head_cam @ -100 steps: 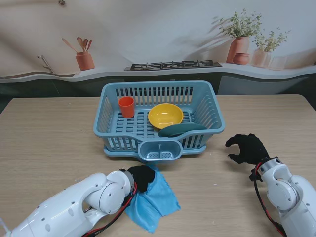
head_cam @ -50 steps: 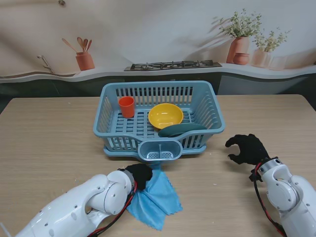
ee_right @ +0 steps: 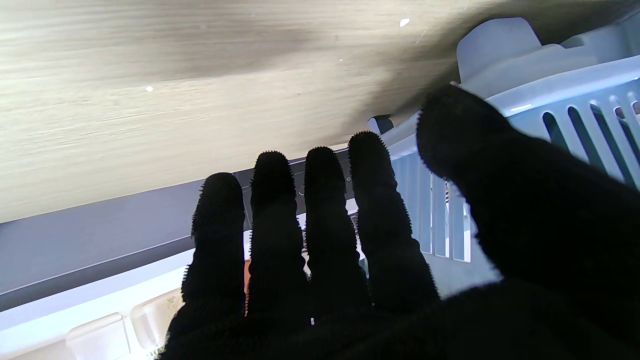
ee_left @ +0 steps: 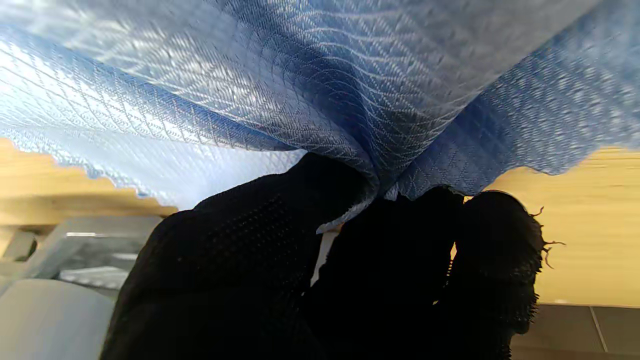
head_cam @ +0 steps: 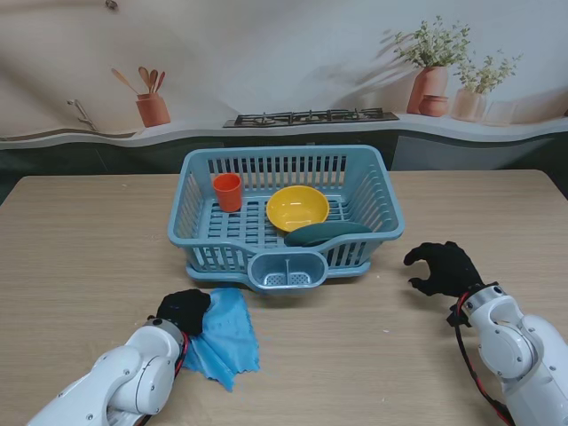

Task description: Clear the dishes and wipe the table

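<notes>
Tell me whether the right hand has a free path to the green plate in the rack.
Probably yes: the right hand is open and holds nothing, and only bare table and the rack's low wall lie between it and the green plate.

Even light — sharp wrist views

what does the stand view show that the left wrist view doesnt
Only the stand view shows the blue dish basket holding the orange cup, yellow bowl and dark green plate, plus the right robot hand, open and holding nothing. Only the left wrist view shows the cloth's weave close up and the black fingers pinching a fold. Both show the left robot hand shut on the blue cloth and the wooden table.
</notes>
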Controlling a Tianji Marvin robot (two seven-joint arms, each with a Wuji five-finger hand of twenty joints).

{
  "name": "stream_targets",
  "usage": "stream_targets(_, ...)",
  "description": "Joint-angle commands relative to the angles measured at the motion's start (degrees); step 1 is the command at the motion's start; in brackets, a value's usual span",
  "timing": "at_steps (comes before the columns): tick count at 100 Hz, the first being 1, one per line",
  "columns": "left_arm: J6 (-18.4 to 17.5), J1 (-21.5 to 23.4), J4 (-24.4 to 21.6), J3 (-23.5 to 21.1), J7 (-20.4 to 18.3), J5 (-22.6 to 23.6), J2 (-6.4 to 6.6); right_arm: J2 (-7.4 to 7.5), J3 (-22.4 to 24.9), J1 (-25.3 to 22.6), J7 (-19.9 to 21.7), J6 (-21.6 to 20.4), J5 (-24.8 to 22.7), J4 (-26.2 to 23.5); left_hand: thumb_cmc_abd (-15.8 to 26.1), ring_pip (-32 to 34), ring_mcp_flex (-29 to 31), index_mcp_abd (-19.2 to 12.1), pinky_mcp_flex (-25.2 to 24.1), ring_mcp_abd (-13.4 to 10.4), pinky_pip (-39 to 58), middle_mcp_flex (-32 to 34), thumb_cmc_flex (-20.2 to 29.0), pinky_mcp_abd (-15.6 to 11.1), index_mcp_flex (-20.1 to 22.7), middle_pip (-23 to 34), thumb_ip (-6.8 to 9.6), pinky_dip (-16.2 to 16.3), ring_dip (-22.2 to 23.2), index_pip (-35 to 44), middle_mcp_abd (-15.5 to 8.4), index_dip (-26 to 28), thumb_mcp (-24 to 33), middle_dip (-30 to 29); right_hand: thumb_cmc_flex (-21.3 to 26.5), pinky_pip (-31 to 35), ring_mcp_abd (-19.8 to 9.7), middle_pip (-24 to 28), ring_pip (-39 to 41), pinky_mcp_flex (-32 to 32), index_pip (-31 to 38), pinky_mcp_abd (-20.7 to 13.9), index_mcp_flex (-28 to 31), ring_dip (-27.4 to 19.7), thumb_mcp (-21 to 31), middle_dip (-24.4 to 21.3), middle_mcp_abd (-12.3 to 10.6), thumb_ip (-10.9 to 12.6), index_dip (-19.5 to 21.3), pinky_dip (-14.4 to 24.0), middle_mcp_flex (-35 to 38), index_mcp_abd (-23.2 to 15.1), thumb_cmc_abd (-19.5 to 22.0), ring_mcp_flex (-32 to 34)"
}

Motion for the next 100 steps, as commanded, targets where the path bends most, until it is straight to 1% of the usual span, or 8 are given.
stream_targets(1,0.0,1.0,1.6,0.7,-2.7,-0.5,0.50,0.08,-0.2,-0.3,0.9,0.1,-0.2,-0.5,3.5,1.1,0.1,-1.5,0.7,2.0,2.5,0.2,3.0,2.5,3.4,-0.9,0.28,1.1,-0.3,-4.3,1.2,-3.6,1.7,-1.4,1.3,0.9,0.5,-0.2,1.0,-0.1,0.2,0.8,0.4,0.2,0.2,-0.1,0.4,2.5,0.3,0.7,0.2,0.3,0.3,-0.7)
stream_targets(13,1.0,-0.1,1.1,2.2,-5.1,-1.9,0.74,0.08,-0.2,-0.3,0.9,0.1,-0.2,-0.5,3.6,1.2,0.2,-1.6,0.7,1.8,2.4,0.3,2.9,2.5,3.5,-0.9,0.30,1.2,-0.3,-4.3,1.0,-3.6,1.7,-1.4,1.2,0.9,0.5,-0.2,1.0,0.0,0.2,0.7,0.4,0.2,0.2,-0.1,0.4,2.5,0.3,0.7,0.2,0.3,0.3,-0.7)
stream_targets(28,3.9,-3.1,0.3,6.5,-9.2,-5.7,1.24,0.08,-0.2,-0.3,0.7,0.0,-0.3,-0.4,3.7,1.1,0.2,-1.7,0.8,1.8,2.4,0.2,2.8,2.5,3.5,-0.9,0.33,1.3,-0.3,-4.4,0.9,-3.5,1.7,-1.4,1.3,0.9,0.5,-0.2,1.0,-0.1,0.2,0.8,0.4,0.2,0.2,-0.1,0.5,2.5,0.3,0.7,0.2,0.4,0.3,-0.7)
stream_targets(49,7.4,-9.7,-0.2,14.7,-13.2,-14.1,2.04,0.05,0.1,-0.4,0.5,-0.3,-0.3,-0.4,4.0,1.3,-0.3,-2.0,0.1,1.5,2.4,-0.1,2.7,2.5,3.1,-0.7,0.39,1.6,-0.2,-4.3,0.6,-3.4,1.6,-1.2,1.4,1.0,0.5,-0.2,1.0,0.0,0.2,0.9,0.5,0.2,0.3,-0.1,0.5,2.5,0.3,0.7,0.1,0.4,0.1,-0.7)
stream_targets(70,12.8,-19.1,1.5,25.3,-14.2,-26.4,2.25,0.04,0.3,-0.4,0.3,-0.5,-0.4,-0.3,3.9,1.4,-0.2,-1.9,0.0,1.6,2.4,-0.1,2.7,2.5,3.1,-0.6,0.44,1.8,-0.2,-4.1,0.7,-3.4,1.6,-1.3,1.5,1.0,0.5,-0.2,1.0,0.0,0.1,0.8,0.4,0.2,0.3,-0.1,0.5,2.5,0.3,0.7,0.2,0.4,0.1,-0.8)
stream_targets(80,14.9,-22.7,2.7,29.3,-14.3,-30.9,2.12,0.04,0.4,-0.4,0.3,-0.5,-0.4,-0.3,3.9,1.4,-0.2,-1.9,0.0,1.6,2.4,0.0,2.7,2.5,3.1,-0.6,0.45,1.9,-0.2,-4.0,0.8,-3.4,1.6,-1.3,1.5,1.0,0.5,-0.2,1.0,0.0,0.1,0.8,0.5,0.2,0.3,-0.1,0.5,2.5,0.3,0.7,0.1,0.5,0.1,-0.7)
stream_targets(91,16.1,-24.6,3.5,31.3,-14.2,-33.2,1.99,0.04,0.4,-0.4,0.3,-0.5,-0.4,-0.3,3.7,1.4,-0.1,-1.9,0.0,1.7,2.5,0.1,2.8,2.5,3.2,-0.6,0.45,2.0,-0.2,-4.0,0.8,-3.4,1.6,-1.3,1.5,1.0,0.5,-0.2,1.0,0.0,0.1,0.8,0.5,0.2,0.3,-0.1,0.5,2.5,0.3,0.7,0.1,0.5,0.1,-0.8)
stream_targets(100,15.6,-23.9,3.7,30.3,-14.4,-32.1,2.11,0.04,0.4,-0.4,0.3,-0.5,-0.4,-0.3,3.6,1.5,0.0,-2.2,-0.1,1.8,2.6,0.3,2.7,2.5,3.4,-0.6,0.46,2.2,-0.2,-3.8,0.6,-3.4,1.6,-1.4,1.5,1.0,0.6,-0.2,1.0,-0.1,0.1,0.7,0.5,0.2,0.3,-0.1,0.5,2.5,0.3,0.7,0.1,0.5,0.0,-0.8)
